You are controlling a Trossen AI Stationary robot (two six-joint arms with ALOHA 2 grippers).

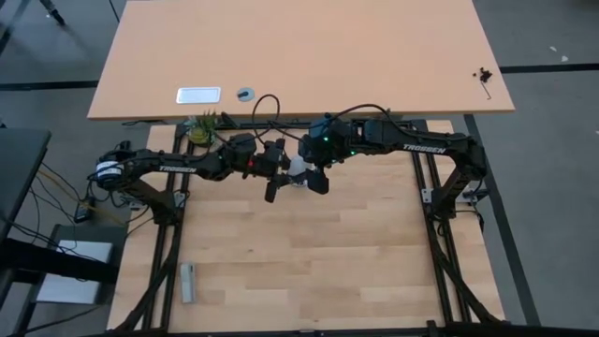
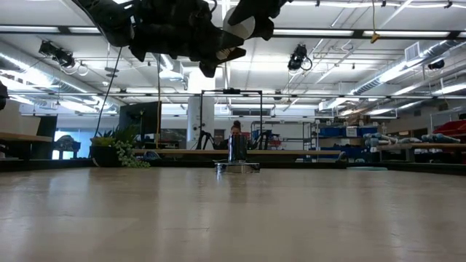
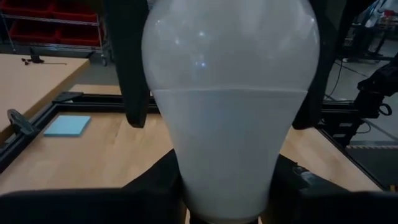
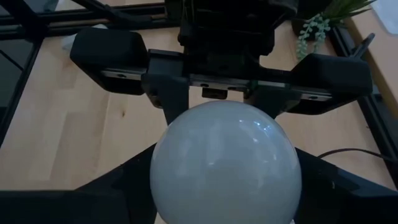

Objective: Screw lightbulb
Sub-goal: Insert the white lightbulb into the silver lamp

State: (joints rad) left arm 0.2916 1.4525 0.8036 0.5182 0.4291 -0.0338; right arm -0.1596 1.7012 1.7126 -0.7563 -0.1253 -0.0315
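Observation:
The frosted-white lightbulb (image 1: 298,169) is up in the air over the middle of the table, lying about level between my two grippers. Its narrow base points toward my left arm and its round dome toward my right arm. My left gripper (image 1: 284,172) is shut on it from the table's left and my right gripper (image 1: 309,174) from the right. In the low view the bulb (image 2: 241,26) hangs high above the tabletop. A shiny silver socket (image 2: 236,154) stands on the table toward its far edge. My left gripper pinches the bulb's narrow neck (image 3: 186,186), just above the base, between its two fingers. The fingers come level from the table's left and lie along the bulb's axis. The bulb is lifted clear, dome pointing away from this gripper. My right gripper has its two fingers (image 3: 134,68) on opposite sides of the dome (image 3: 155,74) at its widest part, coming from the table's right. In its own wrist view the dome (image 4: 224,162) fills the space between the fingers. The bulb is clear of the table.
A grey bar (image 1: 188,282) lies near the table's near left corner. A small plant (image 1: 201,126) stands at the far left edge. A blue pad (image 3: 67,126) lies on the wood. A second tan table (image 1: 374,56) beyond carries a white plate (image 1: 198,95).

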